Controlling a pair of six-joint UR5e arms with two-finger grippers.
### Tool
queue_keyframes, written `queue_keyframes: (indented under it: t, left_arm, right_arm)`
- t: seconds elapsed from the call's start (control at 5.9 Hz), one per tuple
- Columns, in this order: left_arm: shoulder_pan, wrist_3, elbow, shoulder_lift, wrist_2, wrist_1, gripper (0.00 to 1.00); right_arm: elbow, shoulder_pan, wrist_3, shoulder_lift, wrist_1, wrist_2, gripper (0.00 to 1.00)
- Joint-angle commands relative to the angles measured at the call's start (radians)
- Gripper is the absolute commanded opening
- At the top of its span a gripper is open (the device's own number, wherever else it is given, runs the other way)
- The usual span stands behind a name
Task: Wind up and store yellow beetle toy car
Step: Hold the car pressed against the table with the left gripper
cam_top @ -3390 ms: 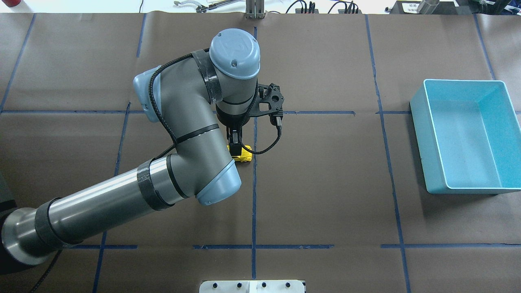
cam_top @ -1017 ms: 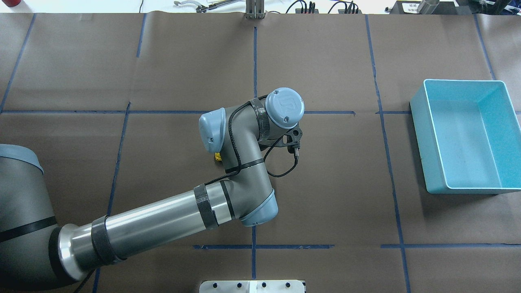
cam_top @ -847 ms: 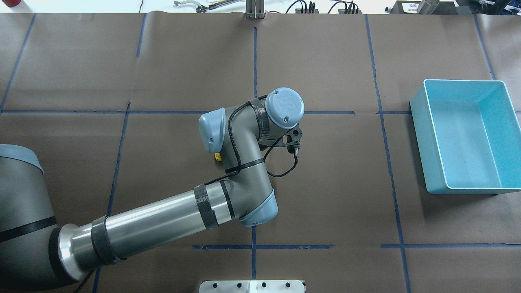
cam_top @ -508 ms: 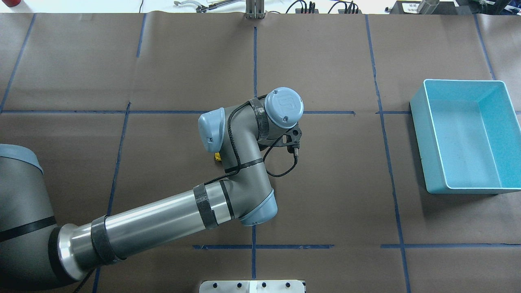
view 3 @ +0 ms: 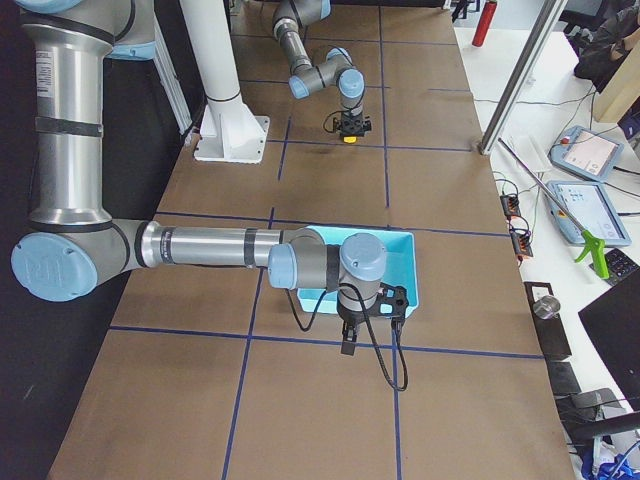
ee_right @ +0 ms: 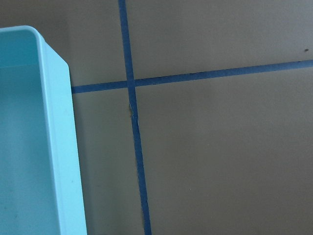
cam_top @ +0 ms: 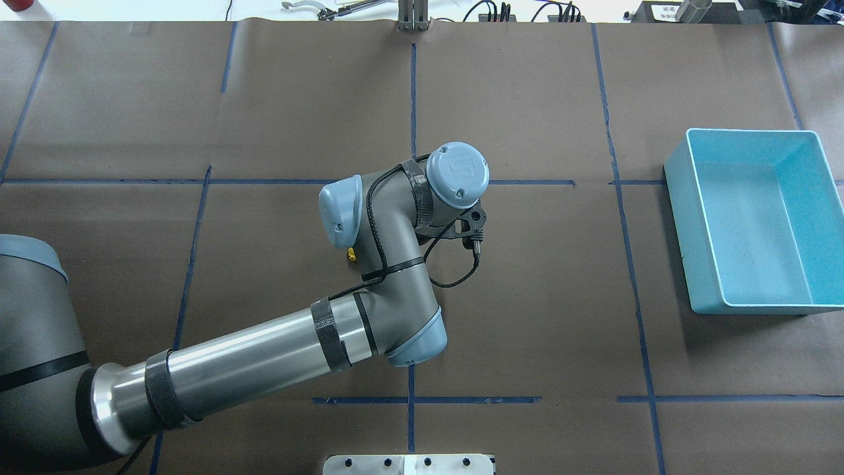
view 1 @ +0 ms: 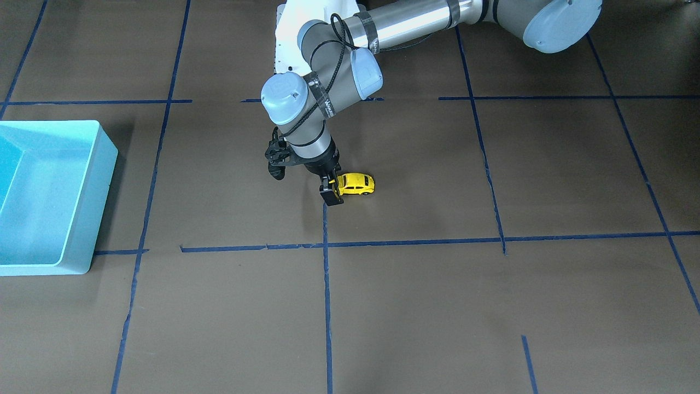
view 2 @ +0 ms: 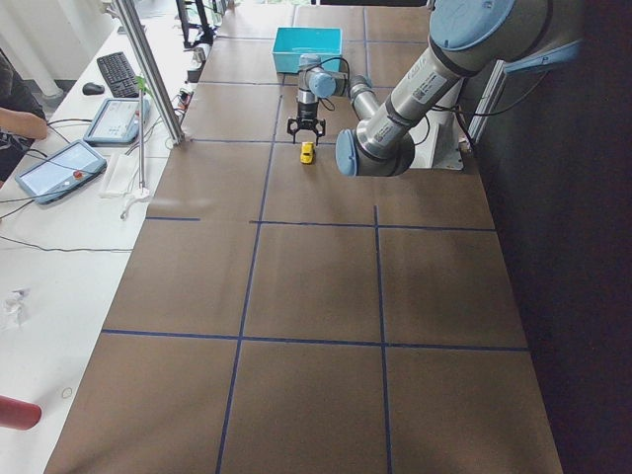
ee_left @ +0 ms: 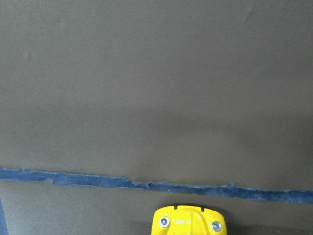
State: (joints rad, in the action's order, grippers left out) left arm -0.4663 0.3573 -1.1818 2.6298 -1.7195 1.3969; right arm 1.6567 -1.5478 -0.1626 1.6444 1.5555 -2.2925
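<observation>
Left arm (cam_top: 264, 356) reaches out over the mid-table (view 1: 437, 306), wrist pointing down at a slight tilt. Left gripper (view 1: 331, 191) is low at the surface, its fingers (view 1: 332, 196) still open around one end of the car (view 1: 356, 184). From the front the car sits level, wheels down, long axis across that view, its free end pointing away from the bin (view 1: 101, 208).

Car position: near the table centre, just beside a blue tape line (view 1: 325, 230) and well apart from the bin. From overhead only a yellow sliver of the car (cam_top: 353, 254) shows past the wrist. In the left side view the car (view 2: 307, 152) is a small yellow spot under the far wrist. The left wrist camera catches just the car's end (ee_left: 185, 223) at the bottom edge, two headlights visible, with tape crossing just ahead of it.

Right gripper (view 3: 348, 338) hangs just beside the bin, on the side away from the car. Fingers too small to read: cannot tell if parted or closed. Right wrist camera shows the bin's rim (ee_right: 54, 147) and a tape crossing.
</observation>
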Motion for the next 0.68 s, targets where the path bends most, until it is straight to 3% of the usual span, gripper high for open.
queue_keyframes:
  t: [0.0,0.51]
  left_arm:
    - [0.0,0.047,0.004,-0.001,-0.002,0.001,0.88]
    - [0.001,0.051,0.005,0.001,-0.003,0.001,0.65]
  right_arm:
    - [0.0,0.0,0.0,0.0,0.002,0.001,1.0]
    - [-0.003,0.0,0.0,0.0,0.002,0.004,1.0]
